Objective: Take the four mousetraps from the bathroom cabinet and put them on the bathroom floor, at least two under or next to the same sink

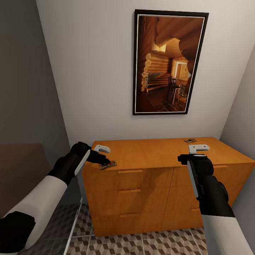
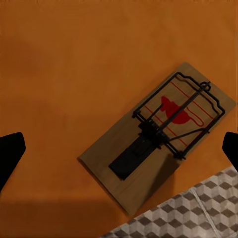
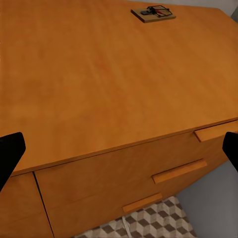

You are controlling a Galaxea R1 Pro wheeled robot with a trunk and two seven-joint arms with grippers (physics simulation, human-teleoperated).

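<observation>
Left hand (image 1: 103, 154) hangs open, empty, over one mousetrap (image 1: 108, 165) at the cabinet's (image 1: 148, 184) near left edge; right hand (image 1: 197, 153) open, empty, short of the far-right mousetrap (image 1: 190, 140), above the cabinet's front right part

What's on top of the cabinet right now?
Two mousetraps lie on the cabinet: one at its front left corner under the left tool, one near the back right. The closed drawers hide whatever is inside.
</observation>
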